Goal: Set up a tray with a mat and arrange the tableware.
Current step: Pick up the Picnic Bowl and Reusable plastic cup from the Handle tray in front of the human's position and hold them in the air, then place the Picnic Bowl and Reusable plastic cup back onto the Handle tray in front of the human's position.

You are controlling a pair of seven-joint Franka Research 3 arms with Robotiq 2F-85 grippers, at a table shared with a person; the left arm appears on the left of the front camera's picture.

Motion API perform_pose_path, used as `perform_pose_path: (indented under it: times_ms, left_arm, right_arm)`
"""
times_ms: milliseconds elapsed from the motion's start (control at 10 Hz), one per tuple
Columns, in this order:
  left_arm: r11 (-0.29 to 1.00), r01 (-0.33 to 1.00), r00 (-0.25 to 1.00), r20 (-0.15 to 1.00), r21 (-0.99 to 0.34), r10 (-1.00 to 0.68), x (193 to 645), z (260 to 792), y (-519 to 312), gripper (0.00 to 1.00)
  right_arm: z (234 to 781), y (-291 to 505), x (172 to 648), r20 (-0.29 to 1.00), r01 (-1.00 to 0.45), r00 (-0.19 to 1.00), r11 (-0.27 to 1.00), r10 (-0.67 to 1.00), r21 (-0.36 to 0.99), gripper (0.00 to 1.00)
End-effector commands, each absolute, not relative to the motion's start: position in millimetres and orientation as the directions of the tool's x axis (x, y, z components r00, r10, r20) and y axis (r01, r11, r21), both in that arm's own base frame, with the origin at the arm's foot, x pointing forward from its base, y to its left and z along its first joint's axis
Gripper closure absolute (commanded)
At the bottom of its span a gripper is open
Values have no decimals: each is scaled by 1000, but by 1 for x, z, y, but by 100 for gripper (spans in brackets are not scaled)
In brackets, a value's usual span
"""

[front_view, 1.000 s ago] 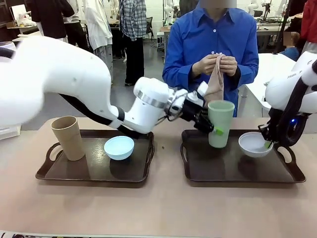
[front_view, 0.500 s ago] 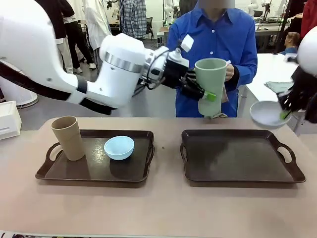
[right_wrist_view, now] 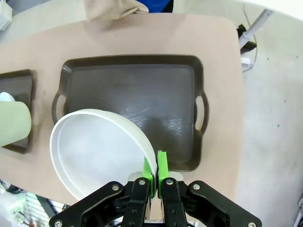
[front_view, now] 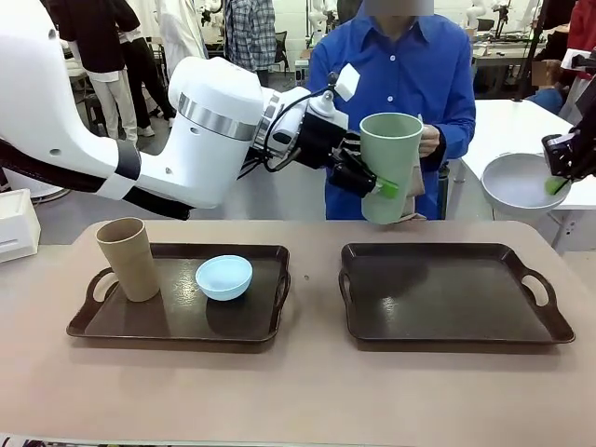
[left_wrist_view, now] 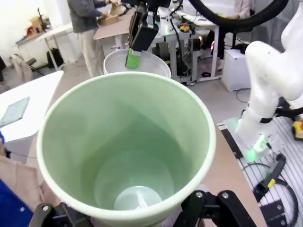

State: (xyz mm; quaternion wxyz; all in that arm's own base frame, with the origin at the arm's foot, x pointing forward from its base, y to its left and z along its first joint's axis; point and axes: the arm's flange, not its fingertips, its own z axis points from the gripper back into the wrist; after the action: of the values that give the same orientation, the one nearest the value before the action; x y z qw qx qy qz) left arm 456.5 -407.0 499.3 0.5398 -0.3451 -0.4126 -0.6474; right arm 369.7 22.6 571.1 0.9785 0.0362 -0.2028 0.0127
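My left gripper (front_view: 376, 185) is shut on the sage green tumbler (front_view: 390, 166) and holds it upright, high over the table in front of the person; its mouth faces the left wrist camera (left_wrist_view: 128, 151). At the far right my right gripper (front_view: 559, 182) pinches the rim of the pale grey-white bowl (front_view: 518, 182), also in the air, and its green pads (right_wrist_view: 162, 172) clamp the bowl (right_wrist_view: 99, 146). The right tray (front_view: 453, 296) lies bare. On the left tray (front_view: 177, 321) stand the tan tumbler (front_view: 128, 258) and the light blue bowl (front_view: 223, 277). The person holds the mat, a tan cloth (front_view: 413, 186), behind the green tumbler.
The person in a blue shirt (front_view: 400, 84) stands at the far edge, hands close to the raised tumbler. A white side table (front_view: 507, 130) is at the back right. Bare tabletop (front_view: 298, 391) runs along the near edge and between the trays.
Both arms lifted their pieces off the right tray: the green tumbler rose up in front of the person, and the bowl rose and moved right. The tray is left bare.
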Motion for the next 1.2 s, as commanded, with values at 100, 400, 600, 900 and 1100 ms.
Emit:
perform_pose_path:
  times_ms: [100,400,600,900,1100]
  left_arm:
    - [-90,982,-187,896,164,-403,456,504,-408,100]
    - [-90,982,-187,896,164,-403,456,504,-408,100]
    - [-90,982,-187,896,164,-403,456,504,-408,100]
    - [-90,982,-187,896,164,-403,456,504,-408,100]
    - [-90,982,-187,896,164,-403,456,504,-408,100]
  right_arm:
    - [571,22,372,402,-43,916,997,14,64,100]
    - [571,22,372,402,-43,916,997,14,64,100]
    - [571,22,372,402,-43,916,997,14,64,100]
    - [571,22,372,402,-43,916,997,14,64,100]
    - [571,22,372,402,-43,916,997,14,64,100]
